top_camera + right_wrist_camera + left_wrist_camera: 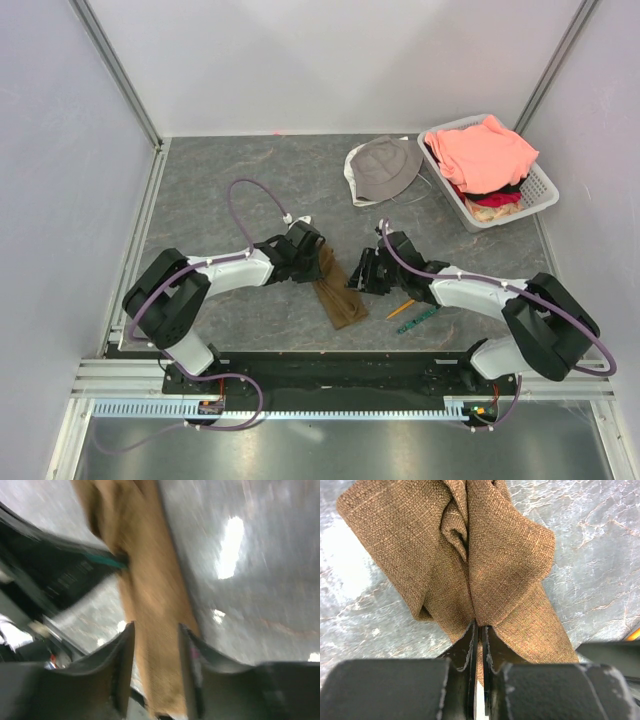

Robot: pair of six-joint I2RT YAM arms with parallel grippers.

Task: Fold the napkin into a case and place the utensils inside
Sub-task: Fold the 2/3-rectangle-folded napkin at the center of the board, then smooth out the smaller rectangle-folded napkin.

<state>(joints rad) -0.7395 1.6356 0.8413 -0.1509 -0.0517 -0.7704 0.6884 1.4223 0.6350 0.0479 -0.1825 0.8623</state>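
The brown napkin lies as a narrow, rumpled strip on the grey table between my two arms. My left gripper is at its far end, and in the left wrist view it is shut on a bunched fold of the napkin. My right gripper is at the strip's right side. The blurred right wrist view shows it open, with its fingers astride the napkin. An orange pencil and a green patterned utensil lie on the table right of the cloth, under the right arm.
A grey bucket hat lies at the back centre. A white basket with salmon-pink clothes stands at the back right. White walls enclose the table. The left arm's black body shows in the right wrist view.
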